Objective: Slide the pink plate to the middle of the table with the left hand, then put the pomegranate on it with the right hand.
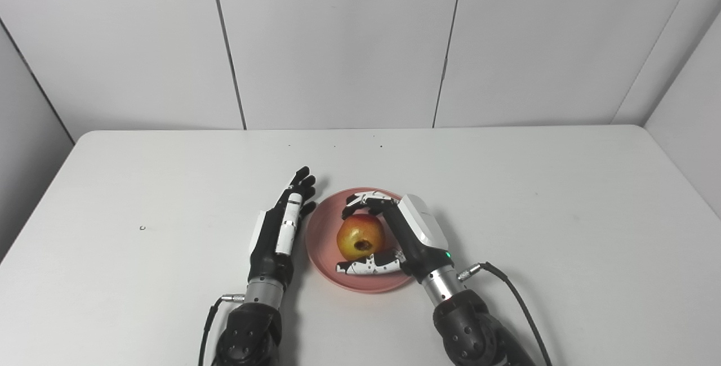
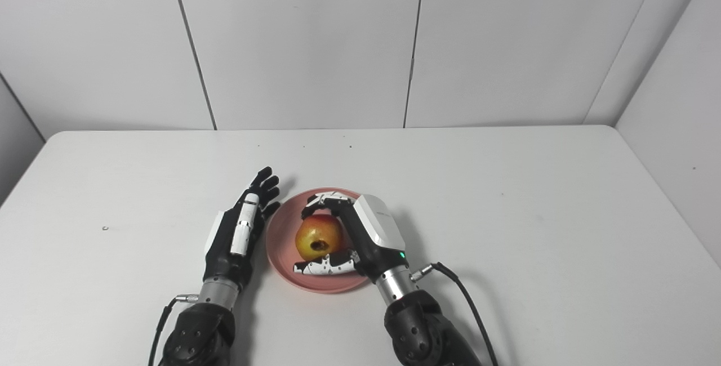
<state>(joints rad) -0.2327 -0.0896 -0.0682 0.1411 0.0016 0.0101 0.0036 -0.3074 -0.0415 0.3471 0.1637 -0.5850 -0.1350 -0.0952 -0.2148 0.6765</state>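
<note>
We are cupping the round, firm, roll-prone pomegranate (image 1: pixel 360 236) on the pink plate (image 1: pixel 322 242) with our right hand (image 1: pixel 403 233), fingers wrapping its sides, while our left hand (image 1: pixel 279 231) is resting open-fingered beside the plate.

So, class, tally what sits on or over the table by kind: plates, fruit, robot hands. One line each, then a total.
Pink plate: 1
Pomegranate: 1
Robot hands: 2, the left hand open beside the plate, the right hand curled around the pomegranate
Total: 4
</note>
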